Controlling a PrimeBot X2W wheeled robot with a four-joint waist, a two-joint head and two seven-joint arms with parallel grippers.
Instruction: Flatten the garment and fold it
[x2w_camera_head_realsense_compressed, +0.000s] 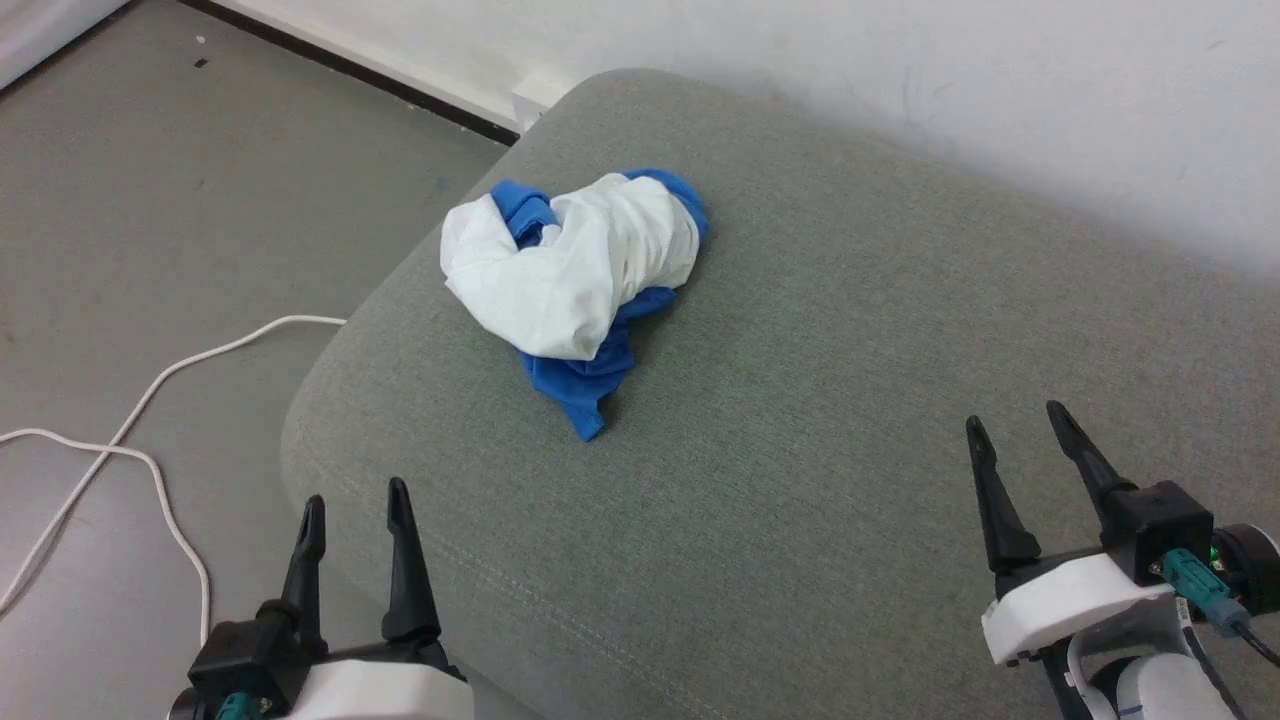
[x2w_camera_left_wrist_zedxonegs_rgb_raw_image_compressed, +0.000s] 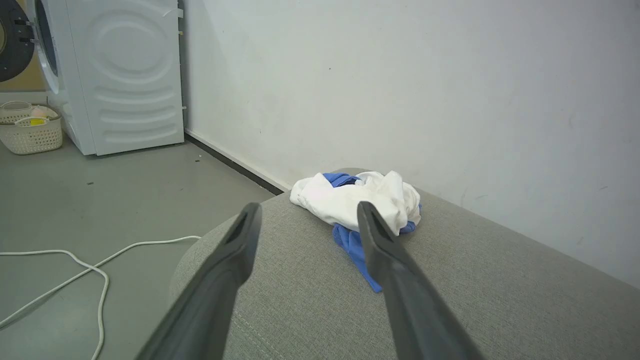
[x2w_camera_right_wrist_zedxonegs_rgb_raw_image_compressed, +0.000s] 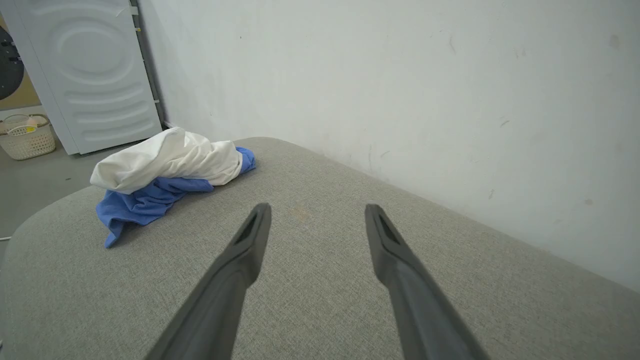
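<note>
The garment (x2w_camera_head_realsense_compressed: 570, 280) lies crumpled in a heap on the grey-green cushioned surface (x2w_camera_head_realsense_compressed: 800, 420), near its far left corner. White cloth is bunched on top and blue cloth sticks out underneath toward me. The same heap (x2w_camera_left_wrist_zedxonegs_rgb_raw_image_compressed: 360, 200) shows ahead in the left wrist view, and at the left (x2w_camera_right_wrist_zedxonegs_rgb_raw_image_compressed: 165, 175) in the right wrist view. My left gripper (x2w_camera_head_realsense_compressed: 355, 500) hovers open at the lower left, near the cushion's front edge, well short of the heap. At the lower right, far from the cloth, my right gripper (x2w_camera_head_realsense_compressed: 1015, 425) stands open. Both hold nothing.
A white cable (x2w_camera_head_realsense_compressed: 130, 420) snakes over the grey floor left of the cushion. A white wall (x2w_camera_head_realsense_compressed: 900, 80) runs along the cushion's far side. A white washing machine (x2w_camera_left_wrist_zedxonegs_rgb_raw_image_compressed: 120, 75) and a wicker basket (x2w_camera_left_wrist_zedxonegs_rgb_raw_image_compressed: 30, 132) stand further off on the left.
</note>
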